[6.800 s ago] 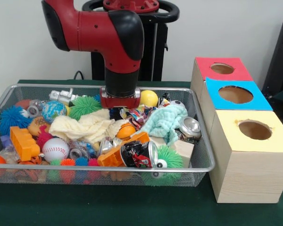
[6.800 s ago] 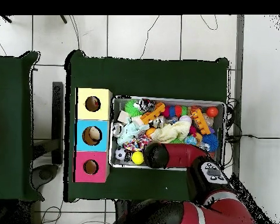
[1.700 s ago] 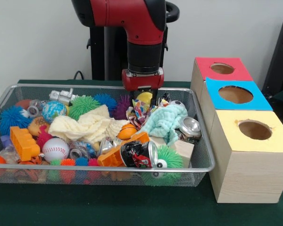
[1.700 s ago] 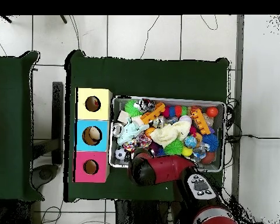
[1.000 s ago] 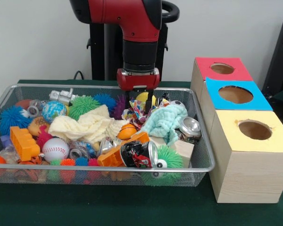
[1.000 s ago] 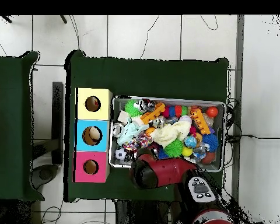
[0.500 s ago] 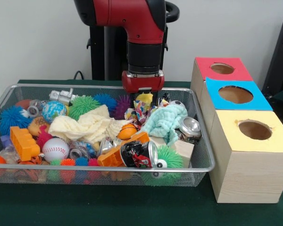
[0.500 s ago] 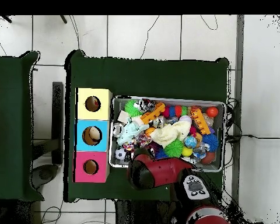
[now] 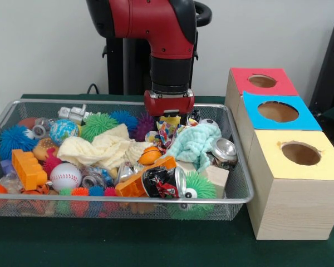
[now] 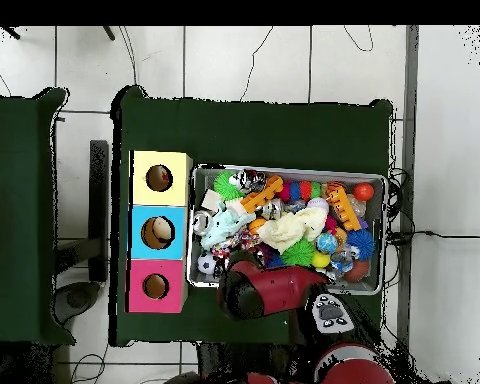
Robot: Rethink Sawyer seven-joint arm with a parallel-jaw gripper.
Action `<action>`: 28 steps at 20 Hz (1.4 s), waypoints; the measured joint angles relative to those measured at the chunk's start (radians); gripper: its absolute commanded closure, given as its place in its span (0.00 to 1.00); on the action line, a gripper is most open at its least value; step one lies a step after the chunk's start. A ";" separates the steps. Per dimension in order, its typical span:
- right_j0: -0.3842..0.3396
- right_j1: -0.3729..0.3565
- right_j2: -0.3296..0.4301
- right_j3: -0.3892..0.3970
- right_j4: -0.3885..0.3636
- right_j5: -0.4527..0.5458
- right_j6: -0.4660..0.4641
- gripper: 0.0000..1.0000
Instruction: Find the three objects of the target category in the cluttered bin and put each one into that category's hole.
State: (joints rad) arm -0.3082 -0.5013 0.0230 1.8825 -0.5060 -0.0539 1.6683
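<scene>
Gripper is down over the yellow ball at the bin's back edge, and it's open, so pick looks underway.

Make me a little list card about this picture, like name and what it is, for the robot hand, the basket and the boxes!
gripper: down at the basket's far side, over a yellow ball; open
basket: wire, heaped with toys, cloths and cans
baseball: white, near the front left
boxes: three in a row beside the basket, each with a round hole on top
box tops: red, blue, yellow
</scene>
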 measured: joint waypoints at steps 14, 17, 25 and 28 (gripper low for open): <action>0.072 0.008 -0.064 -0.020 0.000 0.000 0.000 1.00; 0.083 0.013 -0.076 -0.028 0.000 0.000 0.000 1.00; 0.100 0.018 -0.094 -0.040 0.000 0.000 0.000 1.00; 0.074 0.008 -0.075 -0.039 -0.003 0.011 0.000 1.00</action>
State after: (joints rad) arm -0.2344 -0.4938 -0.0522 1.8433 -0.5095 -0.0428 1.6683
